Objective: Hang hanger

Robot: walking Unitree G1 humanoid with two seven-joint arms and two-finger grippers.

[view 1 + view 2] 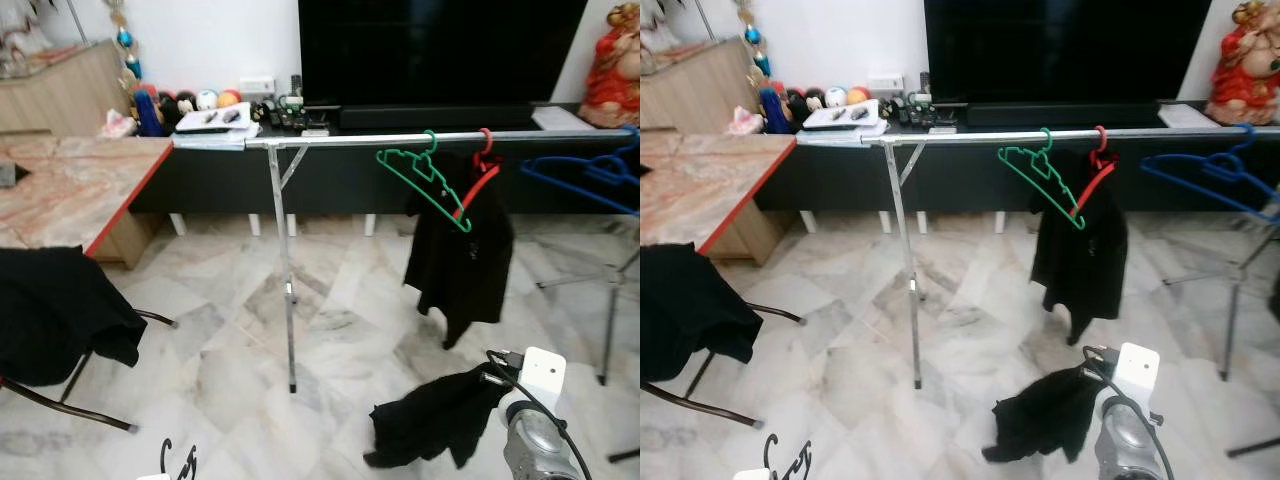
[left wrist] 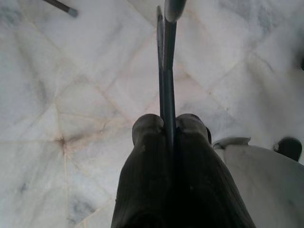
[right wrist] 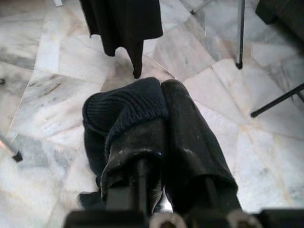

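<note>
- The left gripper (image 2: 164, 130) was low at the robot's left side, its two fingers (image 2: 147, 142) pressed together on a thin dark hanger (image 2: 164, 71), which stood out past the fingertips over the marble floor (image 1: 330, 330).
- In the head views, the curled black hook of this hanger (image 1: 166, 458) showed at the bottom edge, well below the rail.
- The right gripper (image 3: 159, 118) was low at the right side, its fingers (image 3: 190, 142) pinching a dark knitted cloth (image 3: 123, 107); in the head views this black cloth (image 1: 440, 410) hung from the right arm above the floor.
- A silver rail (image 1: 440, 139) on thin legs stood before a black TV cabinet (image 1: 220, 180).
- On the rail hung a green hanger (image 1: 425, 175), a red hanger (image 1: 483, 170) carrying a black garment (image 1: 460, 250), and a blue hanger (image 1: 585, 175) further right.
- A chair (image 1: 60, 320) with a black garment over it stood at the left, near a table (image 1: 70, 190) with a marble top.
</note>
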